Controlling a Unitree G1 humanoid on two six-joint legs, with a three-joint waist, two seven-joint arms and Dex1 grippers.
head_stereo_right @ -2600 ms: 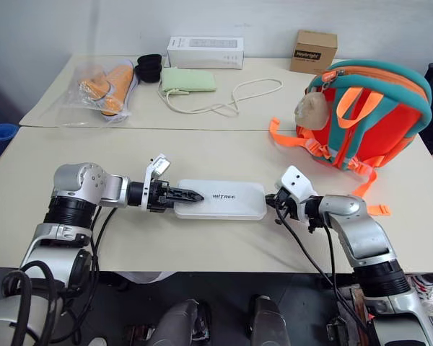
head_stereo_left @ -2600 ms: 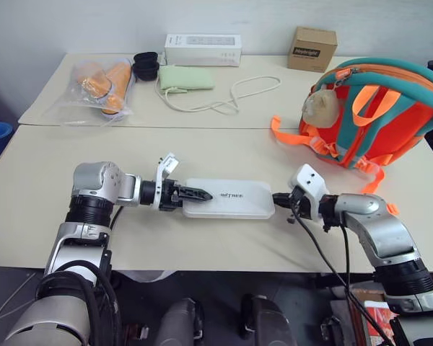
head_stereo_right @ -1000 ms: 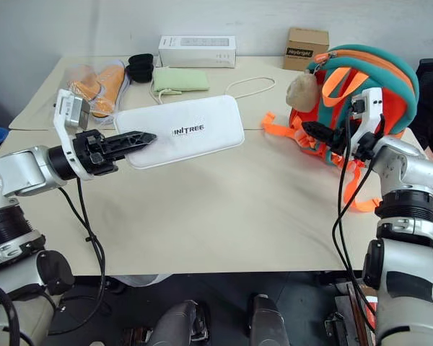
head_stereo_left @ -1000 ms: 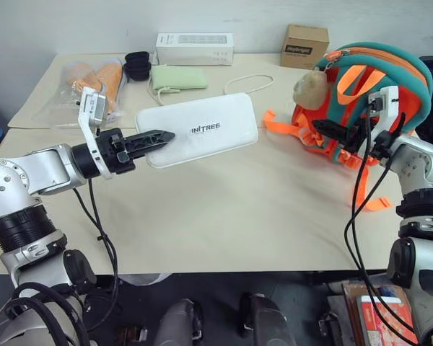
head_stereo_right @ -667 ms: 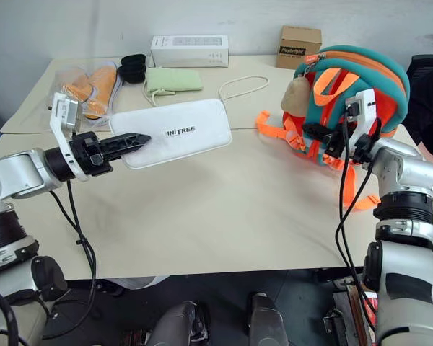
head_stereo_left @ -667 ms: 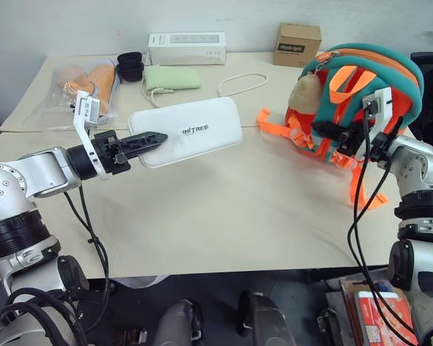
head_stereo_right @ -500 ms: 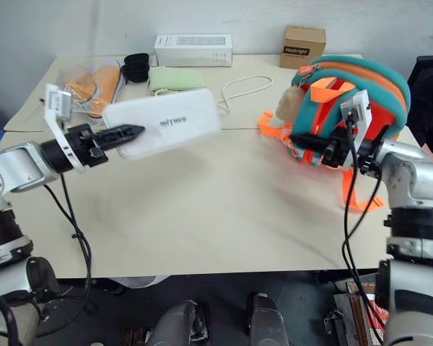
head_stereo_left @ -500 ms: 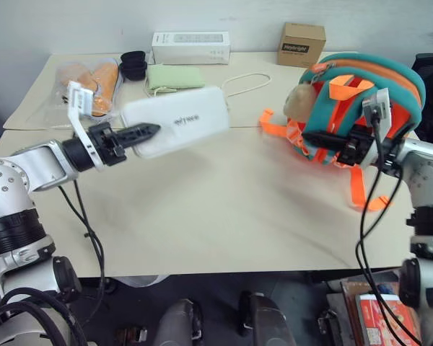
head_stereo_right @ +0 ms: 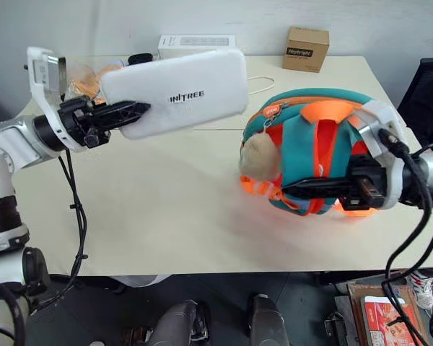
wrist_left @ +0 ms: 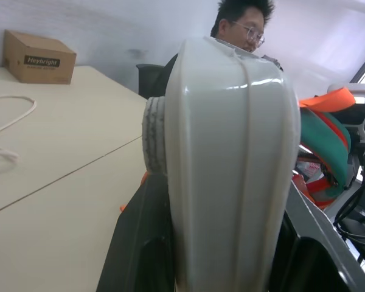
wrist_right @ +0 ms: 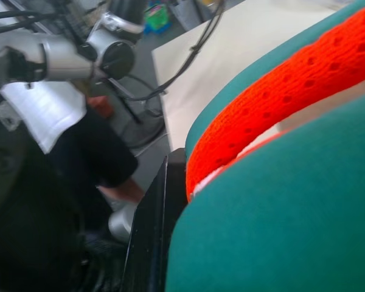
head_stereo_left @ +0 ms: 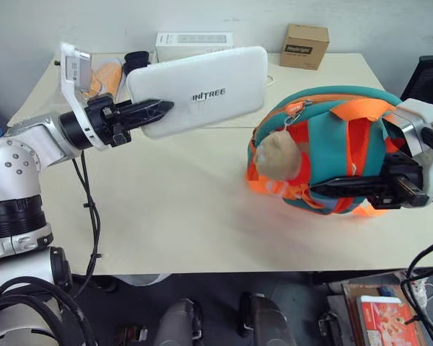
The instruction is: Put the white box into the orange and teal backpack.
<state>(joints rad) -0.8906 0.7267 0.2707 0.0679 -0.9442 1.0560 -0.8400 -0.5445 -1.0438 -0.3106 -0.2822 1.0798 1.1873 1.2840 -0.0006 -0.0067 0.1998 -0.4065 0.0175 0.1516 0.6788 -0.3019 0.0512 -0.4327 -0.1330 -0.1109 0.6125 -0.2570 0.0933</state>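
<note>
the left gripper pinches one short end of the white box, holding it in the air above the far part of the table, its broad lettered face towards the head camera; the left arm reaches in from the left, about level. the right gripper is pressed together on the orange and teal backpack, which lies on its side near the table's right edge, beige plush charm facing left
</note>
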